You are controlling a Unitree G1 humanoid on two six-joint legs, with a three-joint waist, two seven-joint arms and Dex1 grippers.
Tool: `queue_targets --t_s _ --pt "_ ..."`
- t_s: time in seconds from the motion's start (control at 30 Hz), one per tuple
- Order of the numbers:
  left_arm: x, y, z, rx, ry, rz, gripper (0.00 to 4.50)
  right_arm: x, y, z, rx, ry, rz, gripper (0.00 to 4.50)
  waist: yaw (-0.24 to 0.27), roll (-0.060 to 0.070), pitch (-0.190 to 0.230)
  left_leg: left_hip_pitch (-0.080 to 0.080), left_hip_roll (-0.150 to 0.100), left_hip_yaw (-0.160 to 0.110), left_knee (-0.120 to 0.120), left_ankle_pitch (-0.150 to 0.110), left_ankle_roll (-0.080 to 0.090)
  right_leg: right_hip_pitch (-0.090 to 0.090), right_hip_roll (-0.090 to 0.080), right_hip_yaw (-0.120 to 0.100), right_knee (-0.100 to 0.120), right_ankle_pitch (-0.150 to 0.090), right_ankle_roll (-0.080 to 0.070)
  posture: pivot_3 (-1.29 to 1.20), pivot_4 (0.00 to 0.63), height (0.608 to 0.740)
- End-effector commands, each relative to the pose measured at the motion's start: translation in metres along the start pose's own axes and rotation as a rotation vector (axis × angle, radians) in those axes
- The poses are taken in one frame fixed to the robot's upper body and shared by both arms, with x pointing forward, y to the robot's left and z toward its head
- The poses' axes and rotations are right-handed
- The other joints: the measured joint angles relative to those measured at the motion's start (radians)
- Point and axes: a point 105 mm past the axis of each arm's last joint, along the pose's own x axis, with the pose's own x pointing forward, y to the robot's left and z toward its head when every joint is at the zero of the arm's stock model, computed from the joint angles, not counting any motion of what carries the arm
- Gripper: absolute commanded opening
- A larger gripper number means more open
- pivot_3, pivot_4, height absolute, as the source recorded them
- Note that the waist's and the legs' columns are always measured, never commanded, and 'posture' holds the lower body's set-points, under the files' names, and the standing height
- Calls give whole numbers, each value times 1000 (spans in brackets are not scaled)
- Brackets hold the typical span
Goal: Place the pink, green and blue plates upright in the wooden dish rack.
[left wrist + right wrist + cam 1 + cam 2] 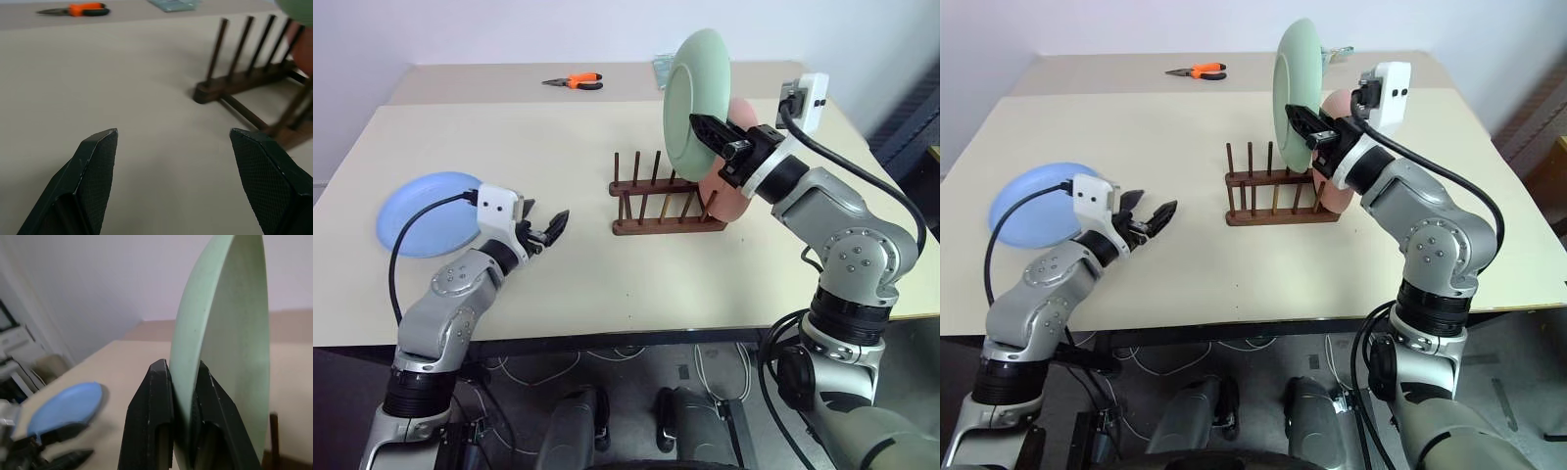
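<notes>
Rack [668, 201] of dark wood stood near the middle of the counter [558, 147], the pink plate [724, 191] already upright at its right end. The right hand [717, 137] was clamped on the green plate [697, 103], holding it on edge in the air above the pegs. The left hand [548, 227] hung partly open and empty just beside the blue plate [426, 211], which lay flat by the counter's left edge. Slotting the green plate seemed the step underway; next it needed lowering between free pegs beside the pink one. No readable writing showed anywhere.
</notes>
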Motion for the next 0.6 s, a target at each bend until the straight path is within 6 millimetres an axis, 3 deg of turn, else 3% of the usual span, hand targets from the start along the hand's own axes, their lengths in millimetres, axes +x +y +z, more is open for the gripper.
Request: queue_targets --t_s 0.03,0.2,0.23,0.33,0.43,0.53,0.6 --pt "-2 -2 11 23 -49 -5 3728 -3 9 10 18 -27 10 0 -1 0 0 0 0 0 0 0 0 0 0 0 0 0 0 0 150 740" --pt "-3 0 9 18 -45 7 3728 2 7 -2 19 50 -6 0 -2 0 0 0 0 0 0 0 1 0 1 0 0 0 0 0 150 740" --pt "-4 1 9 14 -44 12 3782 3 6 -3 2 59 -9 837 -2 0 0 0 0 0 0 0 1 0 1 0 0 0 0 0 150 740" --pt "-5 4 7 -4 -38 24 4500 7 8 -1 -178 81 -8 2227 -1 0 0 0 0 1 0 0 1 0 1 0 0 0 0 0 150 740" --pt "-6 8 7 -35 -48 53 4500 10 10 -2 -477 94 1 3744 -1 0 0 -1 0 1 1 0 2 -1 1 0 0 0 0 0 150 740" --pt "-8 46 29 -190 -161 306 4500 12 12 8 -762 42 12 3744 0 0 0 -1 0 1 1 0 2 -1 1 0 0 0 1 0 150 740" --pt "-16 73 44 -287 -247 504 4500 13 14 17 -838 -17 14 3744 2 -2 0 -2 0 0 3 0 2 -1 1 0 0 0 1 0 150 740"
